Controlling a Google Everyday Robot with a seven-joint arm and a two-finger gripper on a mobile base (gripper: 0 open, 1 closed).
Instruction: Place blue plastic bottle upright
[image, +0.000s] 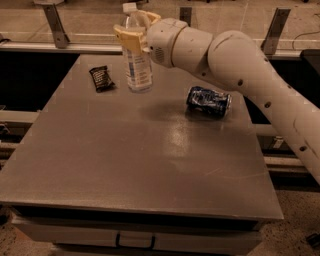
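The gripper (133, 37) is sitting at about 12 o'clock over the counter (150, 170), its fingers clamping on the shoulder of the bottle (138, 67) just under the white cap. The bottle is hanging upright from it, with its base at or just above the counter's far part; whether it is actually touching down I cannot tell. The main risk, as I judge it, is letting go too early: if the base is not resting flat, the tall, light bottle is likely to wobble and tip, and being gripped so high makes any small tilt count at the bottom. A finger dragging on the cap while pulling away could also topple it. At 9 o'clock from the bottle a small dark snack packet (101, 78) is lying near, not touching. At 4 o'clock a crushed can (209, 100) is lying on its side, well apart, under the arm (240, 65). Neither is blocking the landing spot.
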